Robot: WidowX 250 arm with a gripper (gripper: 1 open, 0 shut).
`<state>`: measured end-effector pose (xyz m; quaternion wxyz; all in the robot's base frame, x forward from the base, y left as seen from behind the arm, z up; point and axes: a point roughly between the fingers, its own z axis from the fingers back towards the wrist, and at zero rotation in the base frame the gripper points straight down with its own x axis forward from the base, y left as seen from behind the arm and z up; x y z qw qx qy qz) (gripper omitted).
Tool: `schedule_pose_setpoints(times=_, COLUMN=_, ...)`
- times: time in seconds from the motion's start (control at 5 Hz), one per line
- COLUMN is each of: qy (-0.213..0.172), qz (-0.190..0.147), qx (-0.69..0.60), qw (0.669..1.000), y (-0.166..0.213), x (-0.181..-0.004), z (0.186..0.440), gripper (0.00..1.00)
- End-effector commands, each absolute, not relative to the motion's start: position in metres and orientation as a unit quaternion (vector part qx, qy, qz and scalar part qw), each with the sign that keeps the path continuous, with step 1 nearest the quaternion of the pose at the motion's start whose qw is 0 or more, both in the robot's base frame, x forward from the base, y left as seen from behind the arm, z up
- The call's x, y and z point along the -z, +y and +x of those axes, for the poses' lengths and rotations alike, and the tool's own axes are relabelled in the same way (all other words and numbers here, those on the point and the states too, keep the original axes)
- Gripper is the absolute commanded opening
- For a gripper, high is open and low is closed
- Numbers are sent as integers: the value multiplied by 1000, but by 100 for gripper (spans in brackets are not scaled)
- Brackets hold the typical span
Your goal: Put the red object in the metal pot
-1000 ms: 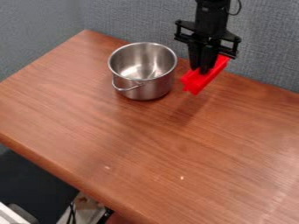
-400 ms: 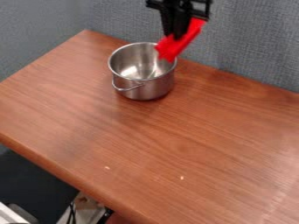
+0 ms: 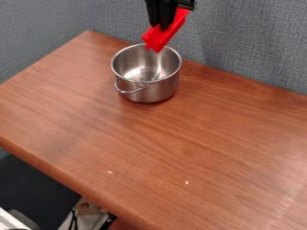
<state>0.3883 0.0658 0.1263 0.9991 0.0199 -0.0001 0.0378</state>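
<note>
The red object (image 3: 162, 32) hangs tilted in the air, its lower end just above the far rim of the metal pot (image 3: 146, 72). My gripper (image 3: 167, 18) comes down from the top edge and is shut on the upper end of the red object. The shiny round pot stands on the wooden table at the back left, its wire handle lying against the near side. Nothing shows inside it. The upper part of my arm is cut off by the frame.
The brown wooden table (image 3: 168, 153) slopes from back left to front right, with its front edge running diagonally at the lower left. A grey wall (image 3: 60, 22) stands behind the table. Dark floor and some clutter (image 3: 84, 216) lie below the front edge.
My gripper has lifted the red object off the table to the right of the pot and carried it up and left, over the pot's far rim. The pot has stayed put.
</note>
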Motion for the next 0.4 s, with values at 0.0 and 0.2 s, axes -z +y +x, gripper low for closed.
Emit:
schedule_pose_setpoints(times=0.0, qy=-22, qz=36, qx=-49, qw=998, y=80, x=-140, z=395, gripper=0)
schedule_pose_setpoints(times=0.2, qy=-18, qz=39, qx=-49, qw=998, y=81, x=-134, z=397, gripper=0)
